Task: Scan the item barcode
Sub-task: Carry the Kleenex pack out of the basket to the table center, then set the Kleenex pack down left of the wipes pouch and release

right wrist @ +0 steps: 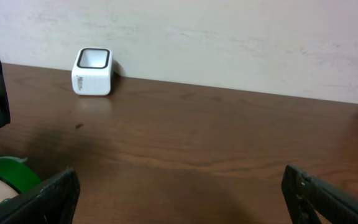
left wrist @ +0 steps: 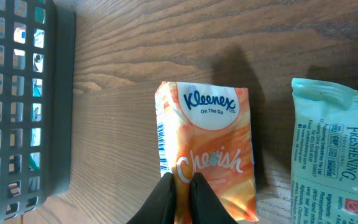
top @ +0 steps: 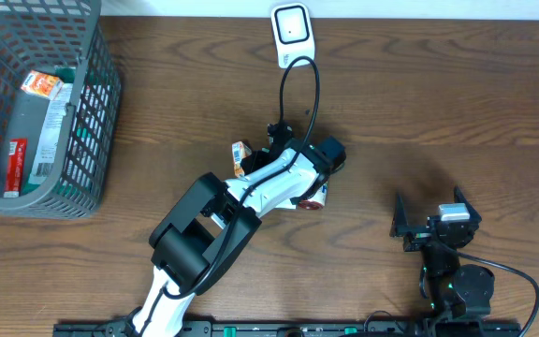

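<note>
The soft orange tissue pack point(left wrist: 207, 149) says "Kleenex On The Go" and "Cherish". It lies flat on the brown wooden surface point(left wrist: 117, 93), right under the left pincer point(left wrist: 181, 185), whose black tips are a little apart, with a ridge of the pack between them. Right of that pincer lies a green pack point(left wrist: 334, 155) reading "FRESHENING". The right pincer point(right wrist: 179, 196) is wide open and holds nothing.

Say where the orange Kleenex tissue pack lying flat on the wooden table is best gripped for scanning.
The orange Kleenex tissue pack lies flat, with its barcode running along one long edge. It is probably best to come from above and pinch the short end nearest the left gripper; that should leave the barcode uncovered.
</note>
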`<state>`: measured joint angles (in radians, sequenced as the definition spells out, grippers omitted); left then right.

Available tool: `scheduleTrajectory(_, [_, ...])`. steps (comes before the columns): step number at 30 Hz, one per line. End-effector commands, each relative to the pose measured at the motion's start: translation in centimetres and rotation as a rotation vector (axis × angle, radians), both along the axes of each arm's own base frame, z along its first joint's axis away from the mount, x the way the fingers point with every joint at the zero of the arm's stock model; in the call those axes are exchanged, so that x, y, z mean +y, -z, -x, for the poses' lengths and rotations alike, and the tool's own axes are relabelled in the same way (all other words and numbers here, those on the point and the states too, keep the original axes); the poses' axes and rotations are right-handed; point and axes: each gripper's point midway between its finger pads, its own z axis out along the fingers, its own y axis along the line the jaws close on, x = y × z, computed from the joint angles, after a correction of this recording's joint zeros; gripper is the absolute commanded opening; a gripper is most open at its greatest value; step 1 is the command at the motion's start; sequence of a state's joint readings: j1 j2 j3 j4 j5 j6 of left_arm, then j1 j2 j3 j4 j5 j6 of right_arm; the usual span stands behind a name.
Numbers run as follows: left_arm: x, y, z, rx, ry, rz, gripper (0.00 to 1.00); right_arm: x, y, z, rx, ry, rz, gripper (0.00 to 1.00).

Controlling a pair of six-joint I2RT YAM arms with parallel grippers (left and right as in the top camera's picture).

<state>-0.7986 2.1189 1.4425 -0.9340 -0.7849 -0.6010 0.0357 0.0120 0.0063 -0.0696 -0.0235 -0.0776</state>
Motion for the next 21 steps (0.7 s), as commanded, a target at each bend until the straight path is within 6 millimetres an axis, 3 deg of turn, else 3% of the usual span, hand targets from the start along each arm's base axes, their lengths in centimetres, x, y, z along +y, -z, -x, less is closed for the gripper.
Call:
scheduleTrajectory(1, [0.16, -0.01, -0.03, 0.002, 0.004, -0.012, 0.11, -0.20, 0.02, 0.02, -0.001, 0.006, 0.005, 0.99])
scheduleTrajectory(21, [-0.30, 0.48, 0.37, 0.032, -0.003, 0.030, 0.24, -0.20, 0.01, 0.02, -0.001, 0.006, 0.005, 0.99])
